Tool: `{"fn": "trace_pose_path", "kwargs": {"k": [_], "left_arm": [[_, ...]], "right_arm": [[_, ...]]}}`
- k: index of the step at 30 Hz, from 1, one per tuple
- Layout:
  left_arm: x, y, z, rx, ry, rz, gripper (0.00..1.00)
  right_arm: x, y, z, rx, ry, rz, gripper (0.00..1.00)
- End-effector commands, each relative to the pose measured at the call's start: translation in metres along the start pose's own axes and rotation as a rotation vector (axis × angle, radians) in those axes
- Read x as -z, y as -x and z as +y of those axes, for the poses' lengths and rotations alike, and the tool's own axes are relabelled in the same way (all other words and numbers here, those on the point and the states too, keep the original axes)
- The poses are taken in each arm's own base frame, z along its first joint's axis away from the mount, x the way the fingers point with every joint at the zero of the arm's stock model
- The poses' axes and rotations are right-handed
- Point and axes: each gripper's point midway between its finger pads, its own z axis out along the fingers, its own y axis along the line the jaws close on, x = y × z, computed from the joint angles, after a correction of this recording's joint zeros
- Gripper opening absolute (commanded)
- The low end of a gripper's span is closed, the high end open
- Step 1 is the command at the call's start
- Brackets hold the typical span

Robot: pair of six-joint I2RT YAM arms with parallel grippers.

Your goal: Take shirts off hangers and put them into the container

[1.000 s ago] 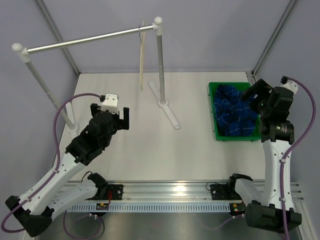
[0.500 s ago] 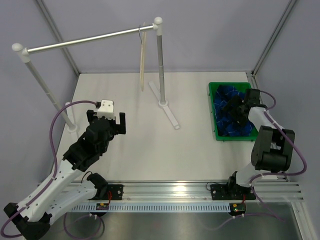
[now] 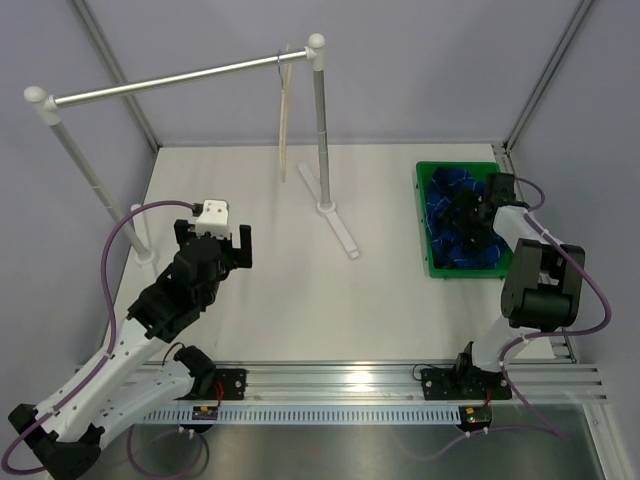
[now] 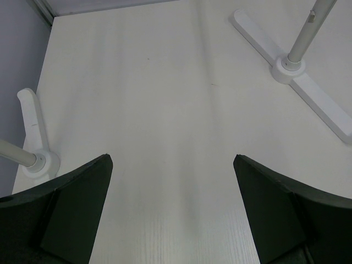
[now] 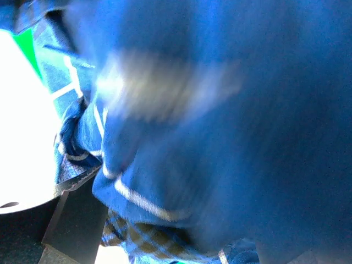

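Observation:
The dark blue checked shirt (image 3: 455, 238) lies crumpled inside the green container (image 3: 430, 270) at the right of the table. My right gripper (image 3: 462, 218) is down in the container on top of the shirt. In the right wrist view blurred blue cloth (image 5: 220, 137) fills the frame and bulges between wide-apart jaws; only one dark finger (image 5: 71, 220) shows. The pale wooden hanger (image 3: 284, 110) hangs bare from the silver rail (image 3: 170, 80). My left gripper (image 3: 214, 243) hovers open over bare table at the left, nothing between its fingers (image 4: 82, 209).
The rack's right post (image 3: 320, 120) stands on a white cross foot (image 3: 338, 225) mid-table, seen also as a post base (image 4: 289, 69) in the left wrist view. Its left post (image 3: 85, 170) has a foot (image 4: 33, 148) near my left gripper. Side walls close off the table.
The right arm dropped from a raised pose beside the container down onto the shirt in it. The left arm drew back slightly toward the near edge. Both grippers stayed wide.

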Motion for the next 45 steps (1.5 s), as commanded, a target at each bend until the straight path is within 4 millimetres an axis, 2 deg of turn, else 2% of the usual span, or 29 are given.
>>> {"fn": "trace_pose_path", "kwargs": {"k": [1,8,11,12,15,18,21,23,24,25,27,28,30,31,33,34,42,45], "left_arm": [[-0.003,0.009,0.003,0.032,0.031,-0.041,0.99],[-0.002,0.009,0.005,0.032,0.036,-0.041,0.99],[-0.001,0.011,0.005,0.037,0.035,-0.047,0.99],[-0.001,0.011,0.005,0.036,0.035,-0.047,0.99],[0.001,0.013,0.006,0.042,0.034,-0.055,0.99],[0.003,0.016,0.008,0.057,0.039,-0.065,0.99],[0.008,0.021,0.011,0.081,0.040,-0.077,0.99],[0.013,0.027,0.013,0.100,0.040,-0.084,0.99],[0.015,0.029,0.016,0.108,0.048,-0.089,0.99],[0.020,0.030,0.020,0.116,0.050,-0.091,0.99],[0.028,0.037,0.027,0.135,0.064,-0.108,0.99],[0.033,0.037,0.031,0.140,0.071,-0.107,0.99],[0.041,0.043,0.037,0.158,0.076,-0.119,0.99],[0.046,0.042,0.041,0.164,0.078,-0.114,0.99],[0.054,0.048,0.045,0.183,0.075,-0.126,0.99],[0.057,0.047,0.047,0.182,0.071,-0.120,0.99],[0.083,0.047,0.058,0.217,0.037,-0.129,0.99],[0.088,0.045,0.058,0.239,0.016,-0.133,0.99]], "right_arm": [[0.042,0.030,0.032,0.088,0.066,-0.121,0.99],[0.112,0.059,0.057,0.126,0.103,-0.264,0.99],[0.142,0.066,0.063,0.147,0.115,-0.326,0.99],[0.143,0.066,0.062,0.148,0.107,-0.324,0.99],[0.173,0.070,0.068,0.163,0.122,-0.381,0.99],[0.216,0.071,0.077,0.182,0.170,-0.475,0.99],[0.250,0.071,0.081,0.206,0.189,-0.556,1.00],[0.283,0.069,0.082,0.220,0.205,-0.639,0.99],[0.294,0.068,0.082,0.235,0.208,-0.666,1.00],[0.316,0.064,0.083,0.243,0.226,-0.720,1.00],[0.338,0.060,0.079,0.247,0.229,-0.784,0.99],[0.358,0.053,0.079,0.252,0.253,-0.833,0.99],[0.377,0.047,0.079,0.256,0.279,-0.885,0.99],[0.394,0.039,0.079,0.255,0.306,-0.927,0.99],[0.407,0.028,0.081,0.252,0.356,-0.946,0.99],[0.419,0.019,0.081,0.255,0.387,-0.972,1.00],[0.462,-0.024,0.064,0.294,0.415,-1.048,1.00],[0.458,-0.035,0.057,0.300,0.426,-1.048,1.00]]}}
